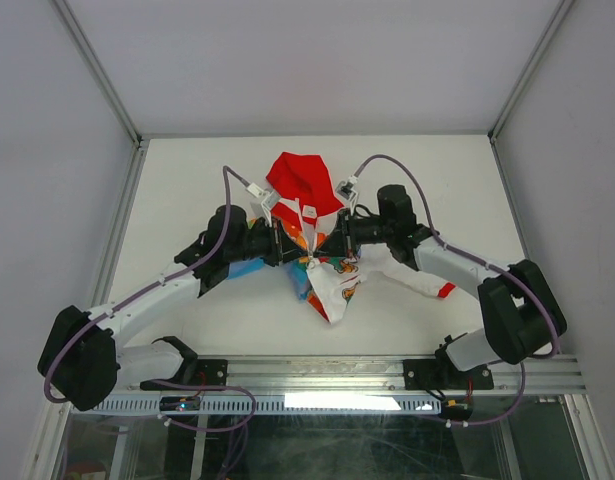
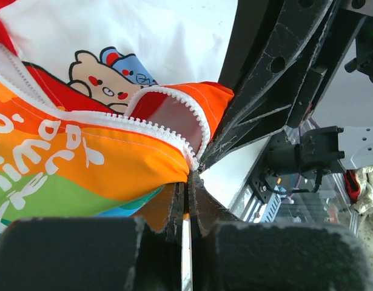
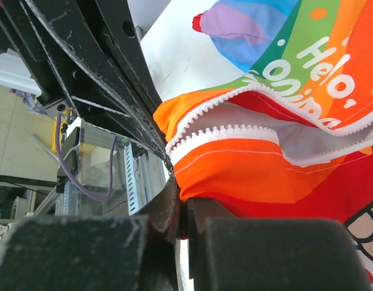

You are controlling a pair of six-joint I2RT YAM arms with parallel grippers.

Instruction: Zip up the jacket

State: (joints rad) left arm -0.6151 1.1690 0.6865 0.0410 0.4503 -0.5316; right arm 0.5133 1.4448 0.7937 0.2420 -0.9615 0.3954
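Jacket (image 1: pixel 327 290) rainbow panel (image 3: pixel 307 54) reads "Helo"; L gripper (image 2: pixel 187 182) & R gripper (image 3: pixel 181 197) both clamped on zipper edges (image 3: pixel 222 133).

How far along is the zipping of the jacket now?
Done: the left claw and the right claw are each shut on an orange edge of the jacket. In hand: holding both edges close together. Left: the zipping itself; the white zipper teeth stand apart in both wrist views.
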